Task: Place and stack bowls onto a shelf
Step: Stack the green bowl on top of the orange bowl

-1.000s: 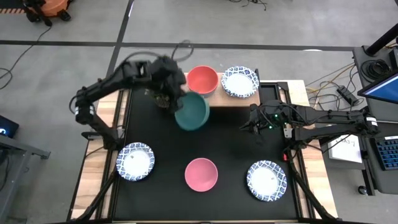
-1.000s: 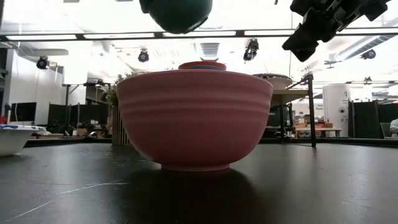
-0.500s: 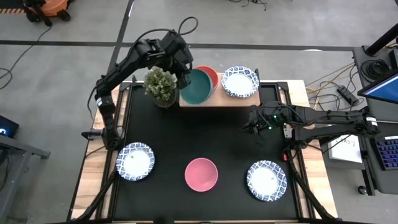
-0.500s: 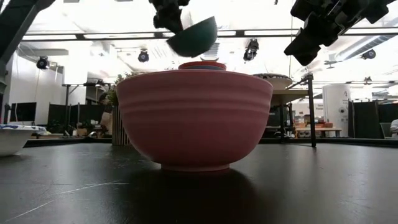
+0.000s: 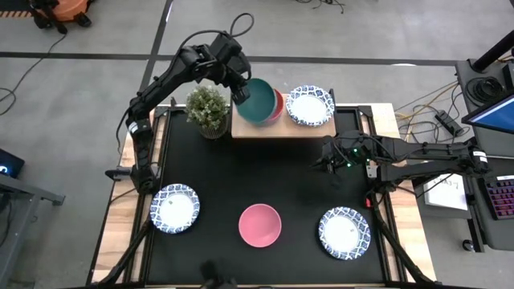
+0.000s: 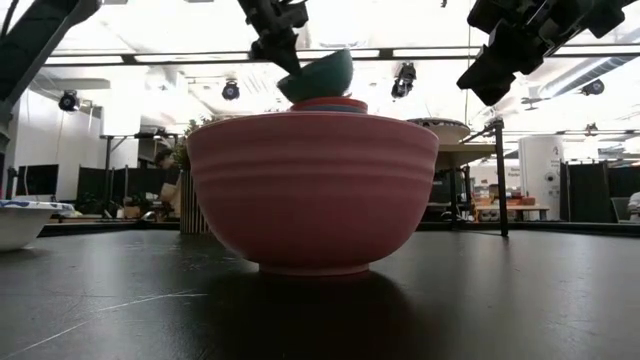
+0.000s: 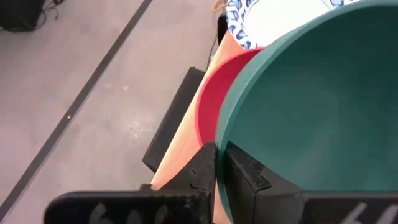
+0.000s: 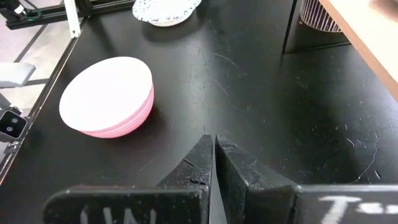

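A green bowl [image 5: 259, 102] hangs tilted over a red bowl [image 5: 279, 105] that stands on the left part of the light-wood shelf [image 5: 281, 129]. My left gripper [image 5: 239, 91] is shut on the green bowl's rim. In the low view the green bowl [image 6: 318, 75] sits right above the red bowl's rim [image 6: 327, 103]; whether they touch I cannot tell. A white bowl with a blue-patterned rim [image 5: 310, 105] stands on the shelf's right part. My right gripper [image 5: 320, 159] hovers shut over the table, right of centre, holding nothing. My left gripper pinches the green bowl's rim [image 7: 219, 146] on the bowl's left side, one finger [image 7: 245, 173] inside the bowl and one [image 7: 202, 167] outside. The fingers come slanting down from the table's left. The bowl hangs tilted, its open side turned up and toward the gripper.
A pink bowl [image 5: 260, 225] stands near the table's front centre, with white patterned bowls at the front left [image 5: 174, 209] and front right [image 5: 345, 233]. A small potted plant [image 5: 207, 108] stands just left of the shelf, close under my left arm.
My left gripper has carried the green bowl from above the table in front of the shelf toward the far edge and slightly right. The bowl now hangs over the red bowl, still tilted and held by its rim.
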